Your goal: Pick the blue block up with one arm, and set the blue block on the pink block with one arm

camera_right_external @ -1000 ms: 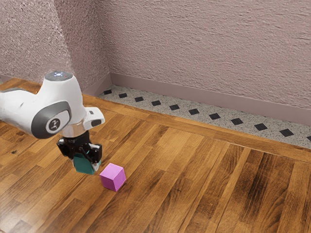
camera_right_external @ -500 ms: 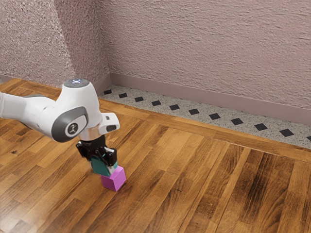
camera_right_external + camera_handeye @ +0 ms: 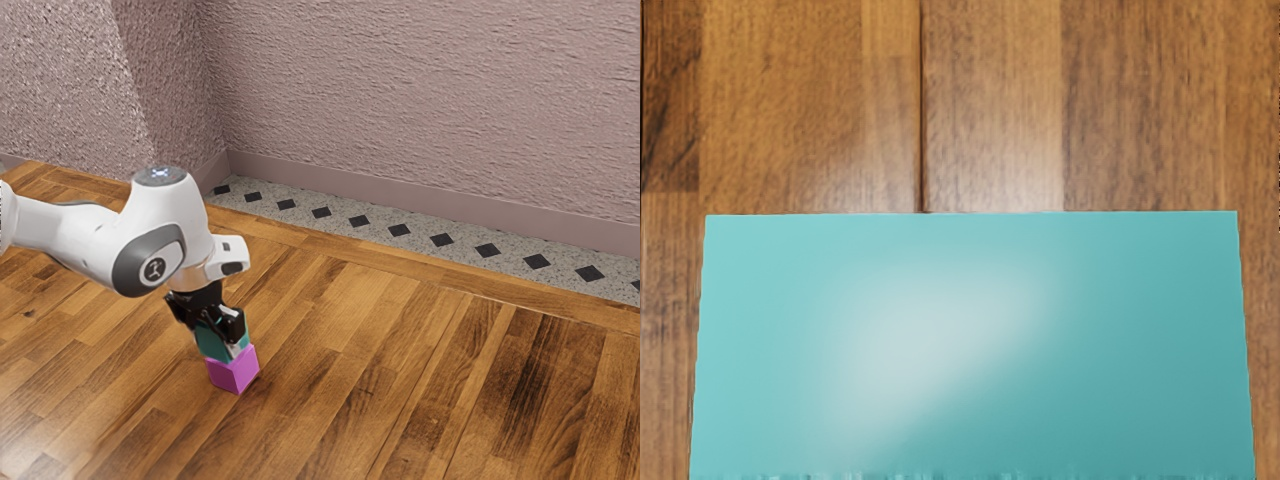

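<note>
1. The gripper [image 3: 219, 333] was clamped on the blue block [image 3: 216, 347], with a black finger at each side of it.
2. The blue block, teal in shade, sat on top of the pink block [image 3: 235, 371], the two touching as far as the exterior view showed.
3. The pink block stood on the wooden floor [image 3: 420, 380].
4. In the wrist view, the blue block [image 3: 970, 345] lay just under the hand.

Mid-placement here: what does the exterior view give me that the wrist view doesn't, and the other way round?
Exterior adds: the gripper shut on the blue block, which sits on the pink block, plus the wall behind. Wrist adds: a close look down on the blue block's face, with a pale glint. Shared: blue block and wood floor.
</note>
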`<state>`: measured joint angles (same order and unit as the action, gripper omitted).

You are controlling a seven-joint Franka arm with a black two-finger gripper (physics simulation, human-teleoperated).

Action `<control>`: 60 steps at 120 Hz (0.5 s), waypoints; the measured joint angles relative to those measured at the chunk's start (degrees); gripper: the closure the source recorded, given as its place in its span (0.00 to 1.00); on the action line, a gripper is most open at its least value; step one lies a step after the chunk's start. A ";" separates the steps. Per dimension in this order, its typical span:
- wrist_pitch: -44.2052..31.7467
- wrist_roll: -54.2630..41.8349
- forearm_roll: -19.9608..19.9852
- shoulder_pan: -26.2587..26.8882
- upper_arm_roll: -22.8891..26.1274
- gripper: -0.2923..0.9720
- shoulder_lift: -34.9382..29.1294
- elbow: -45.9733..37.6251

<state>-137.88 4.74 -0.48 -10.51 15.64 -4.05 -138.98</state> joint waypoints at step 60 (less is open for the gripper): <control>-0.03 -4.39 0.44 0.23 0.07 0.30 -5.32 2.04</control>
<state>-137.91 0.35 -0.04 -10.27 15.72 -9.38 -136.94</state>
